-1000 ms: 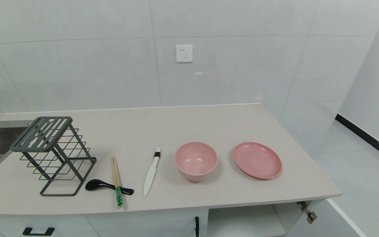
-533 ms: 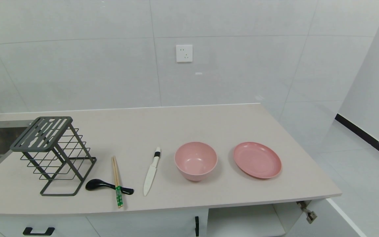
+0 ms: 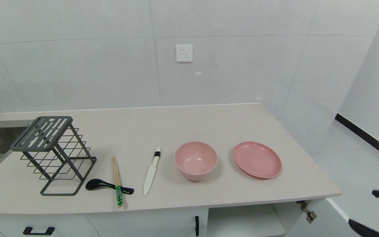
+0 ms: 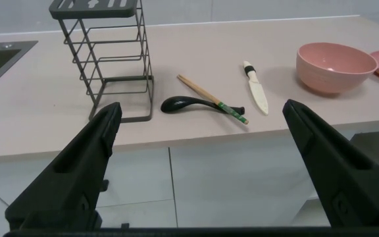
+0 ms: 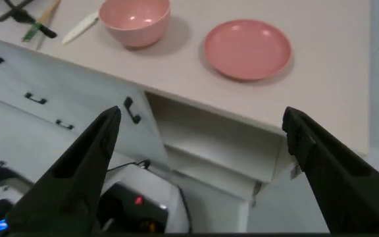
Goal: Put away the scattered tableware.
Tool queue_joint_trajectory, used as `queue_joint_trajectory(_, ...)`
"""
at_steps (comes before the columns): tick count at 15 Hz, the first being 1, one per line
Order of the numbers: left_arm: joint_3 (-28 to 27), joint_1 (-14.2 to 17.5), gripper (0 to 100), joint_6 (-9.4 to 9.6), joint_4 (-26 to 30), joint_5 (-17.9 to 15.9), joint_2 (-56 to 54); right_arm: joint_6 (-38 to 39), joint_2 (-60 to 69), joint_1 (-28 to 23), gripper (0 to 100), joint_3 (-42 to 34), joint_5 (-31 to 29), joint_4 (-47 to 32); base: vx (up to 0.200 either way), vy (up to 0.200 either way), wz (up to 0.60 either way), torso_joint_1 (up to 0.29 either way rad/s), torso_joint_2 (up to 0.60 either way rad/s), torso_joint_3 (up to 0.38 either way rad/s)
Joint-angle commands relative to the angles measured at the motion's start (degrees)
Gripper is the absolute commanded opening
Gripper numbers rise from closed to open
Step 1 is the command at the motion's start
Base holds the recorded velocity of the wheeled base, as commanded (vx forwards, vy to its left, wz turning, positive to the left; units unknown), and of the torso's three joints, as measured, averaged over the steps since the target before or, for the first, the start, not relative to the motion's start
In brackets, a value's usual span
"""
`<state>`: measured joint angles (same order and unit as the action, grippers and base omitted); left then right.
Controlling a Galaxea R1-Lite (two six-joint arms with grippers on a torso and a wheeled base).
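The beige countertop (image 3: 176, 125) carried a row of items along its front edge. From the robot's left these were a dark wire rack (image 3: 53, 154), upright; a black spoon (image 3: 99, 185) just beside the rack's base; a pair of chopsticks (image 3: 117, 181) lying across the spoon's handle; and a white knife (image 3: 152, 171). Further right stood a pink bowl (image 3: 195, 160), upright, and near it but apart, a pink plate (image 3: 257, 160).

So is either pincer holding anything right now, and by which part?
Nothing is held: the left pincer and right pincer are both open and empty.
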<state>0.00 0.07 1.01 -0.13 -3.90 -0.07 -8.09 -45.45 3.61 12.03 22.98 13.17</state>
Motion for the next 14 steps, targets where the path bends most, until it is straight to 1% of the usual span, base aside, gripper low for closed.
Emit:
queue_joint_trajectory(1,0.00,0.01,100,-0.05,-0.04,0.03,0.07,-4.12,-14.06,2.02,100,0.10,-1.71,11.88,0.000,0.000,0.00,0.000,0.00,0.000)
queue_joint_trajectory(2,0.00,0.01,100,0.04,-0.04,0.03,0.07,-3.95,-17.40,3.33,100,1.15,-1.45,15.05,0.000,0.000,0.00,0.000,0.00,0.000)
queue_joint_trajectory(6,0.00,0.01,100,0.04,-0.04,-0.05,0.07,-3.95,-34.01,2.54,100,2.12,-1.62,16.89,0.000,0.000,0.00,0.000,0.00,0.000)
queue_joint_trajectory(7,0.00,0.01,100,0.04,-0.04,-0.05,0.07,-3.95,-35.15,2.46,100,2.12,-1.53,18.21,0.000,0.000,0.00,0.000,0.00,0.000)
queue_joint_trajectory(8,0.00,0.01,100,0.04,-0.04,0.03,0.07,-3.95,-39.98,2.37,100,1.85,-1.62,26.56,0.000,0.000,0.00,0.000,0.00,0.000)
queue_joint_trajectory(9,0.00,0.01,100,0.04,-0.04,0.03,0.07,-3.95,-43.15,2.19,100,2.03,-1.62,30.87,0.000,0.000,0.00,0.000,0.00,0.000)
queue_joint_trajectory(10,0.00,0.01,100,0.04,-0.04,0.03,0.07,-3.95,-45.34,1.75,100,1.77,-1.62,32.63,0.000,0.000,0.00,0.000,0.00,0.000)
queue_joint_trajectory(13,0.00,0.01,100,0.04,-0.04,-0.05,0.07,-3.59,-48.51,1.67,100,2.03,-1.71,33.15,0.000,0.000,0.00,0.000,0.00,0.000)
queue_joint_trajectory(14,0.00,0.01,100,0.13,-0.04,0.03,0.07,-2.01,-49.65,1.05,100,2.91,-1.71,33.06,0.000,0.000,0.00,0.000,0.00,0.000)
